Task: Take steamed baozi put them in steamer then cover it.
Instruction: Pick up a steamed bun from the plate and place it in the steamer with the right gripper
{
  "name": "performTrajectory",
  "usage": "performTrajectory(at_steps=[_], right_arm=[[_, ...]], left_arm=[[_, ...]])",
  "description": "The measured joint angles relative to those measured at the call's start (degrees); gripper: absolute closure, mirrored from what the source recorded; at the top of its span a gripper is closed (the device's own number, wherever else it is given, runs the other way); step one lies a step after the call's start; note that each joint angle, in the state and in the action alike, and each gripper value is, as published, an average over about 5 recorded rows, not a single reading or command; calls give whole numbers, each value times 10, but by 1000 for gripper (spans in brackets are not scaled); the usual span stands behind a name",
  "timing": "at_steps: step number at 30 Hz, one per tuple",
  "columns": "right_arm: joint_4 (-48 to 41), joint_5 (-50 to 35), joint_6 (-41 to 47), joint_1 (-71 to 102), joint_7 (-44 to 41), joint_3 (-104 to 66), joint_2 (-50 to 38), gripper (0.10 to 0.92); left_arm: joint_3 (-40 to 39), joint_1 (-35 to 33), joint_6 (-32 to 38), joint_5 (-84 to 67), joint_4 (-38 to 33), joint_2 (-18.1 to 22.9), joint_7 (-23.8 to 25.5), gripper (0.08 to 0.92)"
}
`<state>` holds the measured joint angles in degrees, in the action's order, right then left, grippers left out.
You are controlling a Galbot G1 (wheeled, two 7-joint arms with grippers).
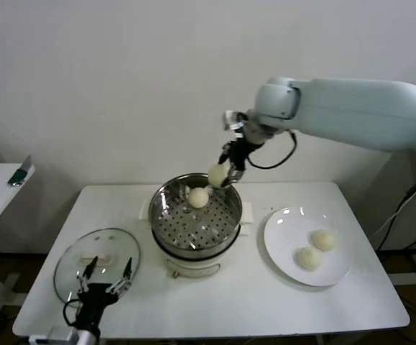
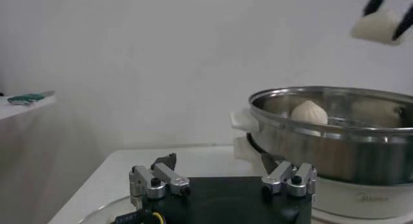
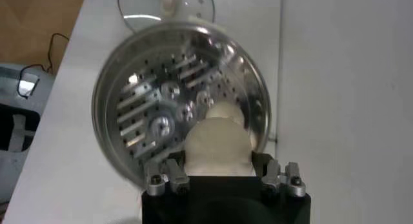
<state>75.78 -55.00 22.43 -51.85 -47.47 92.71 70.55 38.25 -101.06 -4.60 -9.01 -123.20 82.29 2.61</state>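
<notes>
Over steamer [image 1: 197,219] back rim: right gripper [image 1: 225,175] clamped on 2nd baozi [image 1: 217,175], one already in tray. Next imo: lower, release. Left gripper [image 1: 108,279] spread wide, idle by cover [image 1: 97,264].

One cream baozi [image 1: 198,197] inside open steel steamer [image 1: 166,215], two [image 1: 316,249] on plate, glass cover [image 1: 70,259] flat beside.

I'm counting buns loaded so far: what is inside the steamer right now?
One baozi sits on the perforated tray inside the steamer, toward its far side. The right gripper holds another bun above the far rim, not yet inside. Whatever lies beneath the tray is hidden.
</notes>
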Motion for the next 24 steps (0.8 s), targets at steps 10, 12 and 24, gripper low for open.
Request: performTrajectory(at_steps=[10,12,24], right_arm=[[-63,11,6,82,16,-7,93,347],[-79,15,6,99,18,-9,107,347],[-160,40,9,168,35,-22,160,347]], left_arm=[[4,-6,3,-2,0,-1,0,177],[4,-8,3,-2,0,-1,0,177],[4,-13,8,-1,-4,0,-2,177]])
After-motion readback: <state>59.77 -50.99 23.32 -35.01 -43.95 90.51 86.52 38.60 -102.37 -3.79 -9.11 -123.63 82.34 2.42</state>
